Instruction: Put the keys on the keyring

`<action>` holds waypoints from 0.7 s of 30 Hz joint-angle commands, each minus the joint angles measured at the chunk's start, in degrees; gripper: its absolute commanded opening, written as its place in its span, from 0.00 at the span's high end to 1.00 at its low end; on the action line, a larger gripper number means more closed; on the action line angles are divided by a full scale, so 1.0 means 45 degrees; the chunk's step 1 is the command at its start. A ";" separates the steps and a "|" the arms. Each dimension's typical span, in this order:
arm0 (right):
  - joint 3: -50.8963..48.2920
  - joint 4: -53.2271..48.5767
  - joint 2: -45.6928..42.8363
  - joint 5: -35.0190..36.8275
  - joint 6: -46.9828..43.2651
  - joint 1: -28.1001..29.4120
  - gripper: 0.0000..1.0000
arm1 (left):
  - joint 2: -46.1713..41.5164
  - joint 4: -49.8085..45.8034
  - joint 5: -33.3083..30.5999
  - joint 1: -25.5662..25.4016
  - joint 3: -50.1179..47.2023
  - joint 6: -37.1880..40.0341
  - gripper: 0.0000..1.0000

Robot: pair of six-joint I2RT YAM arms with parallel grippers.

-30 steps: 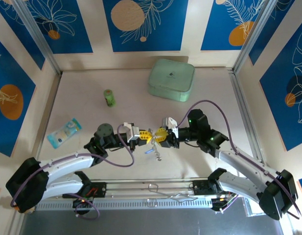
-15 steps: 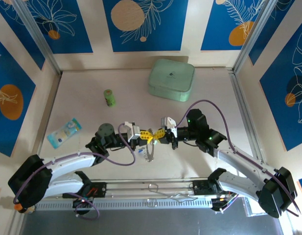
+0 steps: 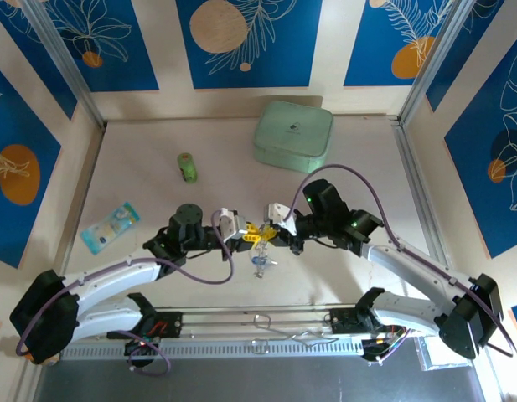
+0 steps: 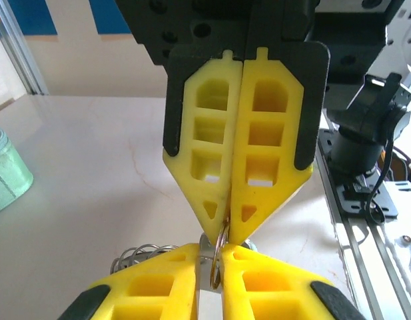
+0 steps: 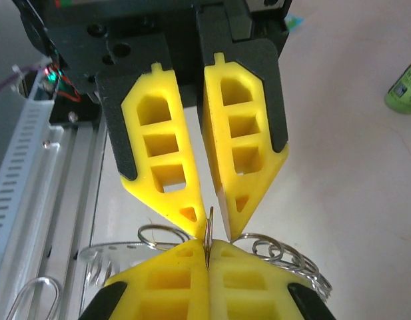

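My two grippers meet tip to tip over the table's middle. A small metal ring (image 5: 208, 223) stands edge-on between them; it belongs to the keyring's bunch. My right gripper (image 5: 207, 245) is shut on this ring (image 4: 222, 248). The left gripper (image 4: 220, 251) has its fingers a little apart around the same ring, a gap showing beside it. A chain of small linked rings (image 5: 292, 263) trails off below, with a piece of the keyring's silvery rim (image 5: 88, 257). From above, the metal bunch (image 3: 260, 264) hangs under the left gripper (image 3: 255, 234) and right gripper (image 3: 268, 235); I cannot pick out single keys.
A mint-green case (image 3: 293, 136) sits at the back, a green cylinder (image 3: 187, 167) to its left, and a blue-and-white packet (image 3: 111, 226) near the left wall. A slotted metal rail (image 3: 258, 322) runs along the near edge behind the grippers.
The right gripper has shut on the small ring and its arm has swung left. The left jaws, shut before, now stand slightly apart. The bunch hangs straighter under the tips.
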 commanded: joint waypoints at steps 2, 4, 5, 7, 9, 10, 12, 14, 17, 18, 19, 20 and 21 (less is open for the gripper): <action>0.0905 -0.1149 0.0303 0.0064 -0.1014 0.0548 1.00 | 0.0057 -0.1639 0.0356 -0.0089 0.0570 0.0980 0.92; 0.0972 -0.0953 0.0334 -0.0140 -0.0954 0.0623 1.00 | 0.0048 -0.1857 0.0489 -0.0084 0.0659 0.1082 1.00; 0.0943 -0.0758 0.0306 -0.0270 -0.0815 0.0590 1.00 | 0.0021 -0.1837 0.0544 -0.0101 0.0636 0.1104 1.00; 0.0656 -0.0015 0.0090 -0.0633 -0.0229 0.0325 0.95 | -0.0102 -0.1564 0.0564 -0.0105 0.0530 0.1001 1.00; -0.0165 0.1490 -0.0417 -0.1825 0.0905 -0.0445 0.76 | -0.0304 -0.0865 0.0473 -0.0106 0.0194 0.0770 1.00; -0.0766 0.2553 -0.0720 -0.2430 0.1638 -0.0828 0.69 | -0.0397 -0.0203 0.0381 -0.0096 -0.0054 0.0544 1.00; -0.1813 0.4157 -0.1165 -0.3060 0.2476 -0.1231 0.64 | -0.0489 0.1242 0.0181 -0.0108 -0.0592 -0.0031 1.00; -0.2440 0.4908 -0.1390 -0.3083 0.2735 -0.1329 0.63 | -0.0436 0.2670 0.0033 -0.0103 -0.1003 -0.0698 1.00; -0.2701 0.4802 -0.1293 -0.3142 0.2753 -0.1364 0.63 | -0.0288 0.3822 -0.0210 -0.0108 -0.1326 -0.1221 1.00; -0.2732 0.4714 -0.1197 -0.3241 0.2729 -0.1379 0.63 | -0.0231 0.4011 -0.0228 -0.0099 -0.1392 -0.1286 1.00; -0.2752 0.4716 -0.1106 -0.3242 0.2727 -0.1388 0.64 | -0.0183 0.4086 -0.0216 -0.0107 -0.1418 -0.1316 1.00; -0.2769 0.4755 -0.0984 -0.3155 0.2782 -0.1389 0.64 | -0.0135 0.4112 -0.0163 -0.0106 -0.1418 -0.1381 1.00; -0.2745 0.4790 -0.0874 -0.3122 0.2787 -0.1389 0.64 | -0.0065 0.4113 -0.0077 -0.0099 -0.1419 -0.1429 1.00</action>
